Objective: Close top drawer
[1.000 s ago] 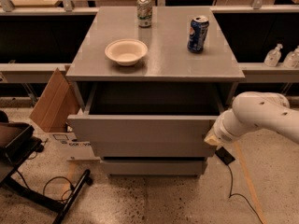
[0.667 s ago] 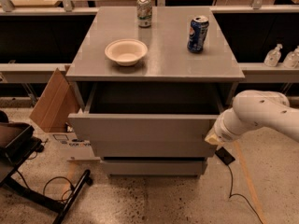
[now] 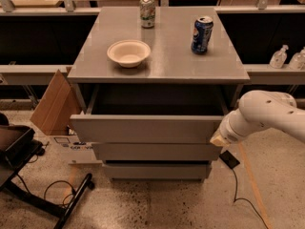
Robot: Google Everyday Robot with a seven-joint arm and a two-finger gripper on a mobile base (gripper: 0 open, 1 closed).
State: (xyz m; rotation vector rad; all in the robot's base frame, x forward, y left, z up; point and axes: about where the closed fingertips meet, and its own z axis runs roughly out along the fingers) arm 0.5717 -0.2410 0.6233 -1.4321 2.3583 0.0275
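The top drawer of the grey cabinet stands pulled out, its flat handleless front well forward of the two lower drawer fronts. Its inside is dark and nothing shows in it. My white arm reaches in from the right. My gripper is at the right end of the top drawer's front, at its lower corner, touching or very close to it. The arm's end hides most of the gripper.
On the cabinet top stand a white bowl, a green-white can and a blue can. A cardboard box leans at the left. A black stand and cables lie on the floor. Bottles stand on the right shelf.
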